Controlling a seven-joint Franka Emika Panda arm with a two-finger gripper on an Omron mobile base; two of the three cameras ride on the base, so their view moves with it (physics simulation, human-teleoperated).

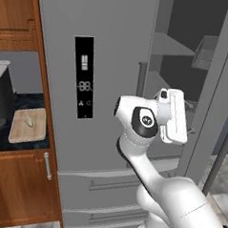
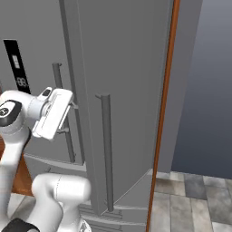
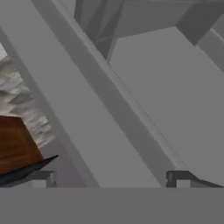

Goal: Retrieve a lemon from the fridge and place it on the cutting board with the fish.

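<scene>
The inside of the tall grey double-door fridge (image 1: 114, 63) is hard to read: through its open right door (image 2: 122, 113) I make out bare grey shelves (image 1: 170, 45) and a wire basket (image 1: 205, 52) high up, with the lower shelves hidden behind the white arm's hand. No yellow fruit can be picked out among them.

The end effector (image 3: 111, 177) has its two dark tips far apart with nothing between them, pointing along grey fridge panels.

Off to the left, on the dark bench (image 1: 20, 108), the light tan wooden cutting board (image 1: 28, 126) carries the tiny pale fish (image 1: 29, 121). A dark pot-like appliance (image 1: 1, 97) beside the board is cut off by the picture's edge.
</scene>
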